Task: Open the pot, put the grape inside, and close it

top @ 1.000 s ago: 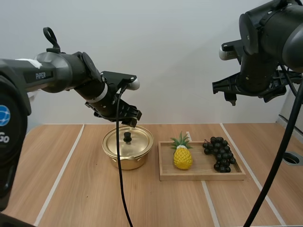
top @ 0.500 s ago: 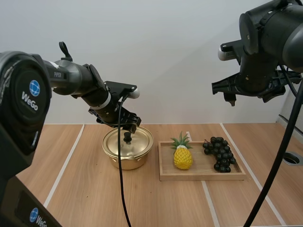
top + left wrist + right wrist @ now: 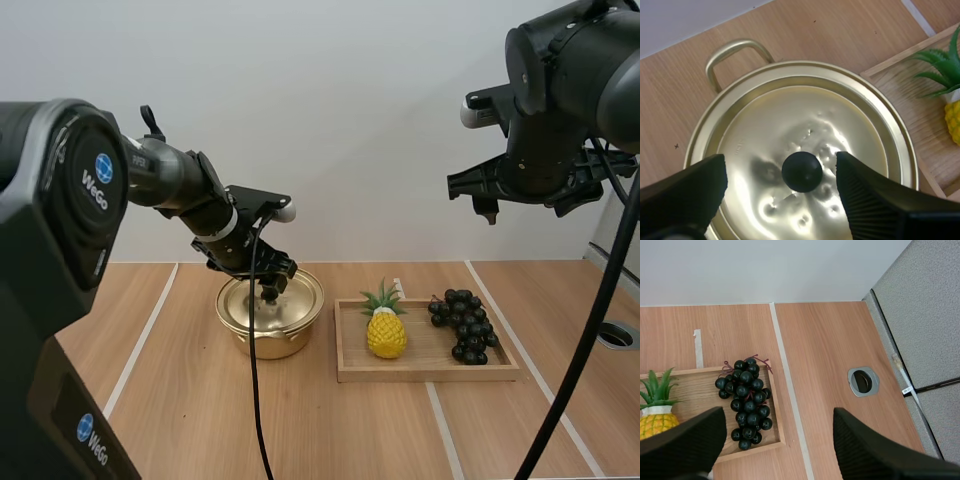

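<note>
The left gripper (image 3: 781,164) is spread apart, the knob (image 3: 801,171) nearer one side; I'd centre it, then pinch squarely and lift.

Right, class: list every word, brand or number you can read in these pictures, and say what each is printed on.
"WeGo": white letters on the left arm's black housing.
"WeGo": again, on the black casing below it.
No text on the pot, wooden tray, pineapple or grapes.
</note>
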